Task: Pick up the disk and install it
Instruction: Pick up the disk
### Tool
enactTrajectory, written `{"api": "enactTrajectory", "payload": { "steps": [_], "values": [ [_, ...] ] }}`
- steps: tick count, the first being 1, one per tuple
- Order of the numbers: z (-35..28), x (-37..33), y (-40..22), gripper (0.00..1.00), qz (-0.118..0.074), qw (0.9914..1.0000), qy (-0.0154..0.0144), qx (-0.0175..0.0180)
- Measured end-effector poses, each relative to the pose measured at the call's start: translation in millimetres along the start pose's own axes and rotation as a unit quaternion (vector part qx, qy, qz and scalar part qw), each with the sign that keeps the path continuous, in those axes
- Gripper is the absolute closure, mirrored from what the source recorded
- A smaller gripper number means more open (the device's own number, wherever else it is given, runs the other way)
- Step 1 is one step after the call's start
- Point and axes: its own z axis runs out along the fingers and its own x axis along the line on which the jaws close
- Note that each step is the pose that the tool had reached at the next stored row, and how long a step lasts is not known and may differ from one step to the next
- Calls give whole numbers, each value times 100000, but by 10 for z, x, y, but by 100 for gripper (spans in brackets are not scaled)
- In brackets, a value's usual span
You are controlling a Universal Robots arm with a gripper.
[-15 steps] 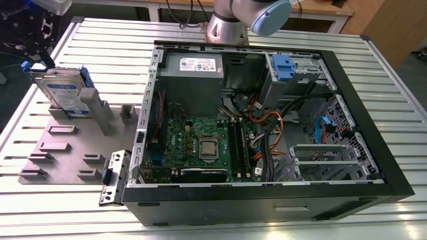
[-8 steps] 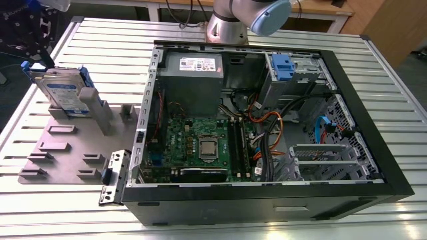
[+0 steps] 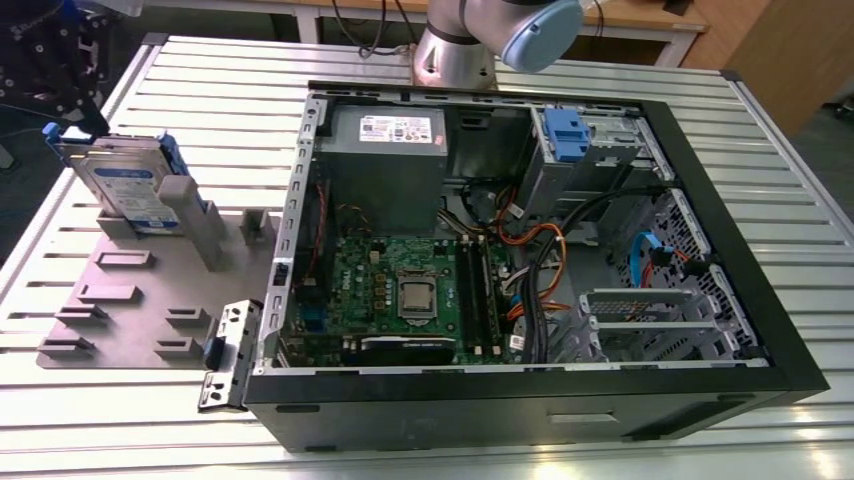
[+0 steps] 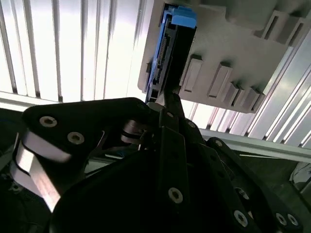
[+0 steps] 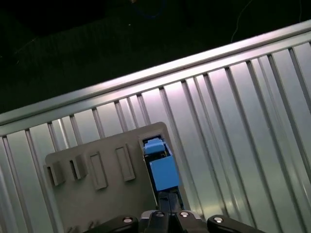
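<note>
Clearly, the gripper (image 3: 83,122) is at the exterior view's far left, over the grey fixture plate (image 3: 134,300) that lies on the ribbed metal table (image 3: 200,90). The disk (image 3: 127,185) stands on its edge in a slot of this plate, with its white-and-blue label facing the camera and its blue bracket along the edges. In both wrist views the fingers are drawn narrow and clamp the thin upper end of the disk (image 4: 170,53) (image 5: 163,170), where the blue bracket shows; the gripper (image 4: 167,102) (image 5: 167,201) touches it there. The disk is not lifted out of the plate (image 5: 97,194). Just beside the plate, on the exterior view's right, lies the open computer case (image 3: 747,300), with a blue latch (image 3: 567,135) at its drive bay.
</note>
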Motion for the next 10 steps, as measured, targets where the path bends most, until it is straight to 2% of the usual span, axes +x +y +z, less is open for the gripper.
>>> {"api": "enactTrajectory", "payload": {
  "steps": [5, 10],
  "values": [
    [1, 0, 0, 89, -3761, 99929, 115, -70],
    [1, 0, 0, 89, -4149, 99914, 127, -78]
  ]
}}
